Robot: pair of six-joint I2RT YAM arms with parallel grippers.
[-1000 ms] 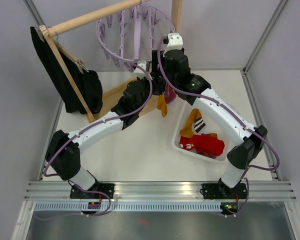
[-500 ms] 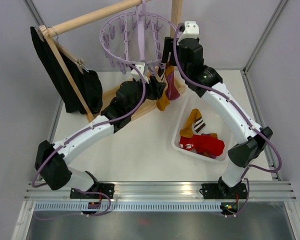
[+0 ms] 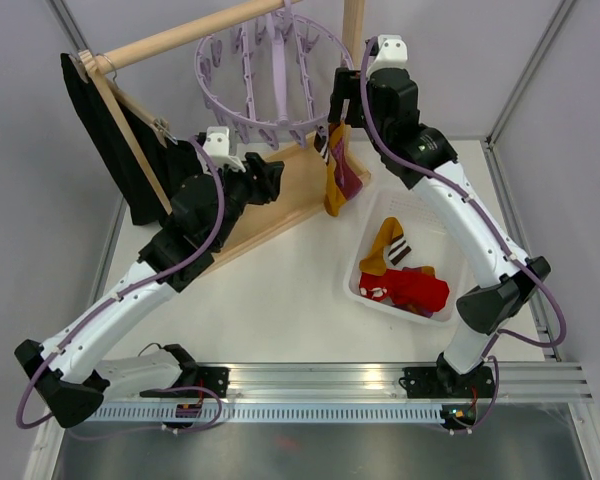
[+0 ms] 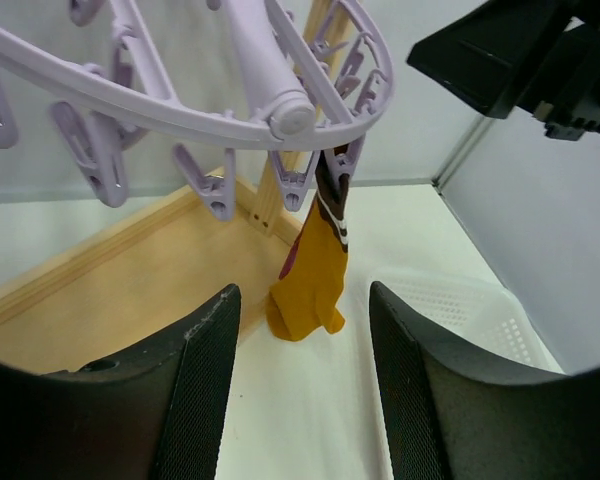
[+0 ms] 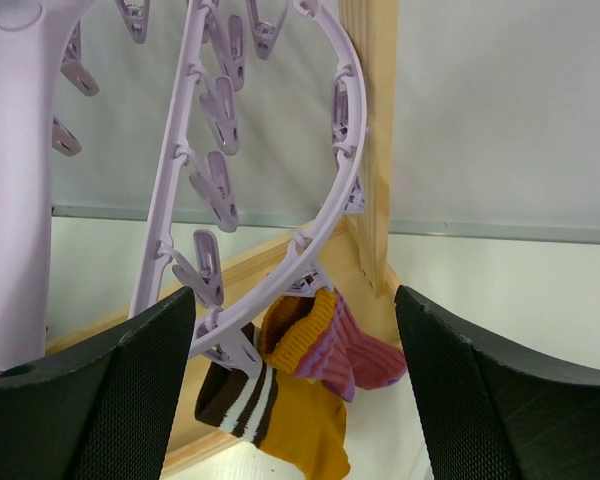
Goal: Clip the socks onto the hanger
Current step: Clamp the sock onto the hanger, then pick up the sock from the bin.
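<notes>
Socks (image 3: 332, 185) pegged under lavender hanger (image 3: 279, 80), left hand (image 4: 300, 310) and right hand (image 5: 292, 305) both spread apart, empty

Hook of hanger (image 3: 277, 75) beyond upper edge

White desk (image 3: 280, 300) enclosed by pale grey walls (image 3: 450, 70); aluminium rail (image 3: 320, 378) along near edge; lighting even.

Lab cell: grey wall panels (image 3: 540, 60), aluminium rail (image 3: 320, 378).
</notes>
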